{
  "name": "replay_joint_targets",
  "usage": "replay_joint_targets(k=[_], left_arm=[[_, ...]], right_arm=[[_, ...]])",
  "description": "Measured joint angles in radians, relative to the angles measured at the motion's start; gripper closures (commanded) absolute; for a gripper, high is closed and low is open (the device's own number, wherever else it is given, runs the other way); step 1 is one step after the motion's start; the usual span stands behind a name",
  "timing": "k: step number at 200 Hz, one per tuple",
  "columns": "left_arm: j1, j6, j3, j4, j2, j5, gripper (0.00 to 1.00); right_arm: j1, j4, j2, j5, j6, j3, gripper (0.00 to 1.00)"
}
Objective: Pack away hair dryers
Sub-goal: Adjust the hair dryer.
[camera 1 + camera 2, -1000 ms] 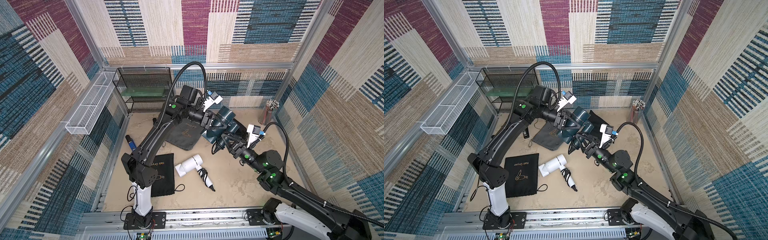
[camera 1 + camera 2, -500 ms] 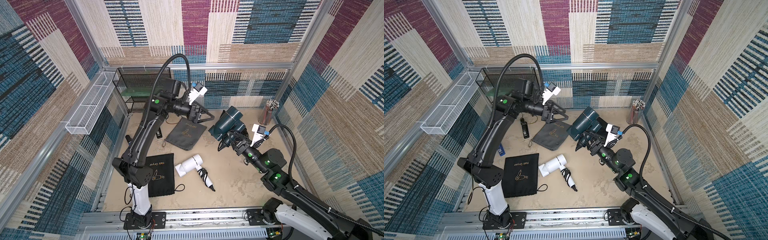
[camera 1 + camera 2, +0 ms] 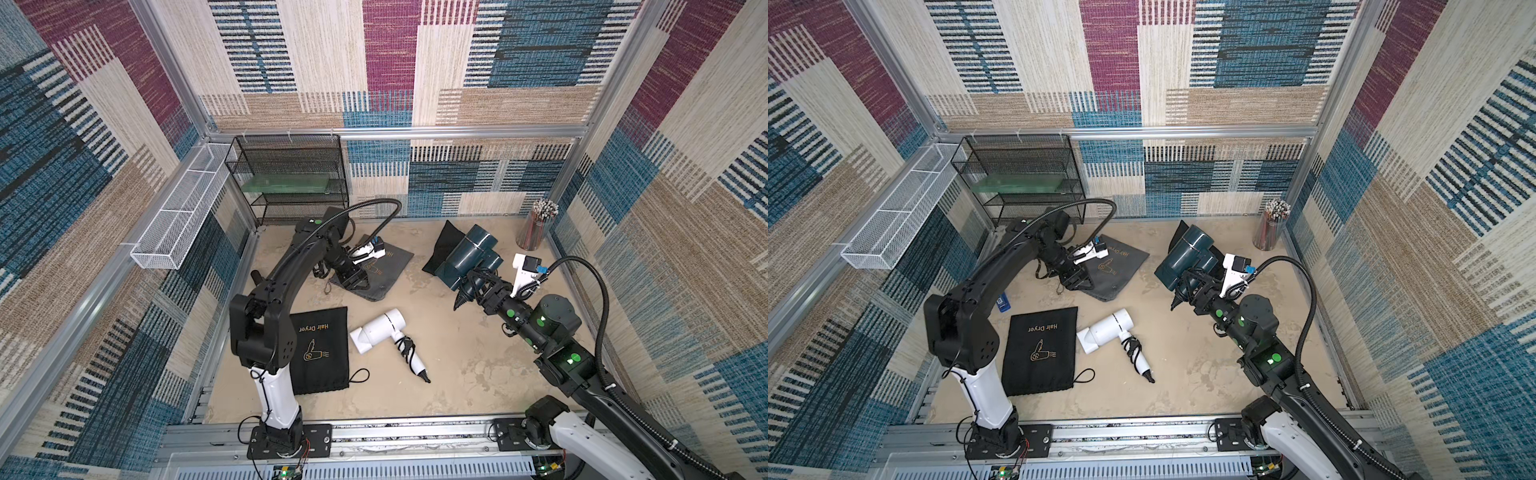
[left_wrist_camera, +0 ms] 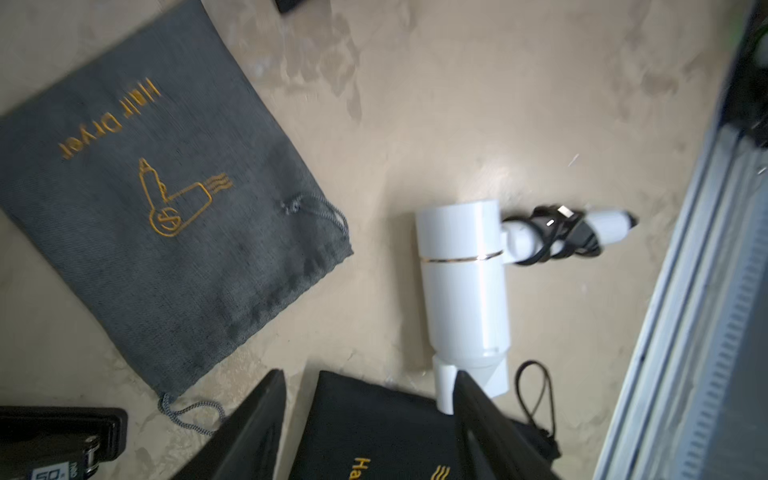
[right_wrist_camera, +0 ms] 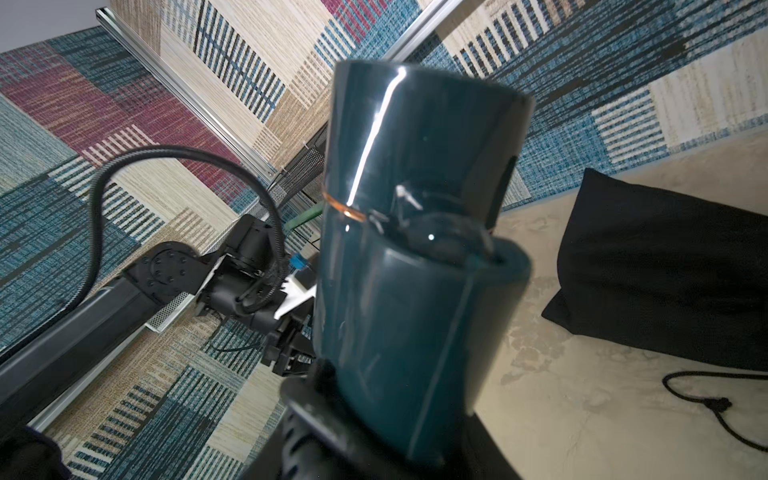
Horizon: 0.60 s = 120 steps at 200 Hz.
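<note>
The right gripper (image 3: 484,287) holds a dark teal hair dryer (image 3: 468,252) on the right. The left gripper (image 3: 355,284) is open over the grey pouch (image 3: 392,260).

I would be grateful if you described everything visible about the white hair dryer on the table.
The white hair dryer looks like glossy plastic: a fat barrel with a thin gold ring, a flat nozzle, and a handle wrapped in its black cord. It lies on its side on the beige table, nozzle toward the black pouch, handle pointing away. Nothing is gripping it.
</note>
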Motion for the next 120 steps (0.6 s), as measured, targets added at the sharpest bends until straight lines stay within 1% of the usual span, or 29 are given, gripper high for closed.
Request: replay_joint_targets(k=[25,44,91,120], left_arm=[[-0.006,0.087,0.009,0.007,0.097,-0.072,0.29],[-0.022,0.128,0.022,0.023,0.147,-0.111,0.29],[-0.071,0.225,-0.012,0.078,0.190,-0.167,0.28],[-0.071,0.245,-0.011,0.117,0.225,-0.192,0.31]], right_arm=[[-0.002,-0.007,0.000,0.001,-0.004,0.000,1.00],[-0.003,-0.012,-0.001,0.001,-0.005,0.000,1.00],[-0.020,-0.031,-0.013,0.002,-0.008,0.000,1.00],[-0.034,-0.036,-0.015,0.002,-0.008,0.000,1.00]])
